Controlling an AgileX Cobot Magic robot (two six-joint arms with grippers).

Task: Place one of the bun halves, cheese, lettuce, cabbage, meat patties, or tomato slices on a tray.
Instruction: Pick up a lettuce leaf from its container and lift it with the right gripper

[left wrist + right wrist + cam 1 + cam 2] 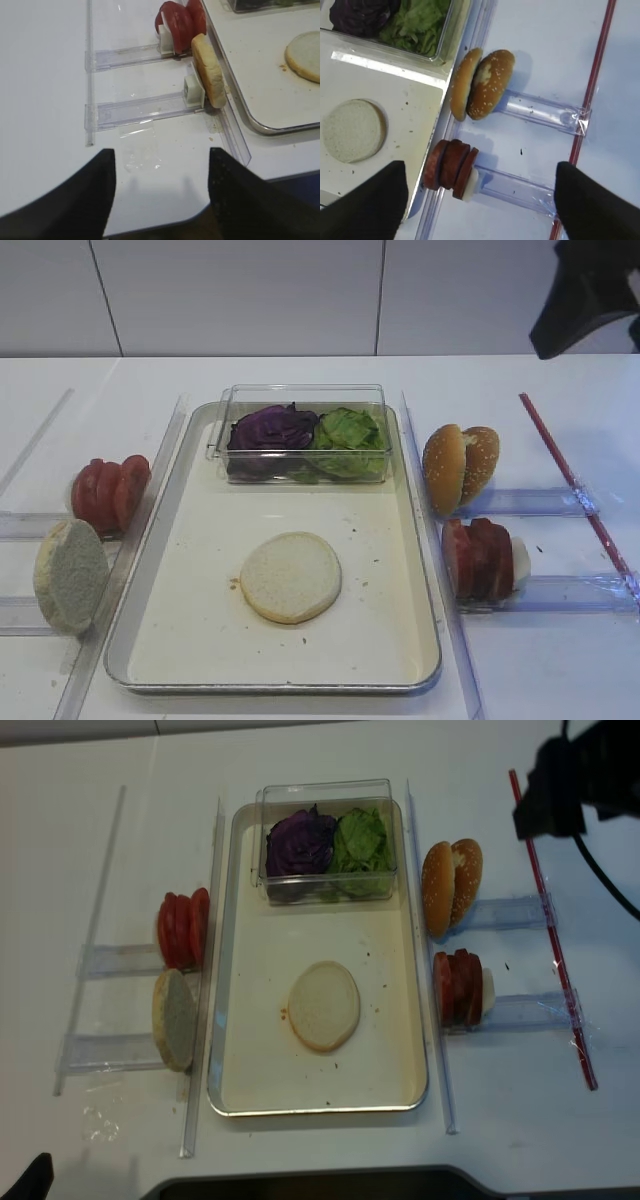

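The metal tray (200,620) holds one pale bun half (290,577) lying flat, and a clear box with purple cabbage (272,427) and lettuce (347,430). Tomato slices (108,492) and another bun half (70,575) stand on edge in racks to its left. Sesame bun halves (460,467) and meat patties (480,558) stand in racks on the right. Cheese is out of view. My right gripper (480,170) hangs open and empty high above the table's right side. Open and empty, my left gripper (160,152) hovers over the table's near left edge, short of the standing bun half (207,75).
Long clear plastic rails (165,470) run along both sides of the tray. A red straw-like strip (570,475) lies on the far right. A scrap of clear film (142,150) lies near the front left edge (175,222) of the table.
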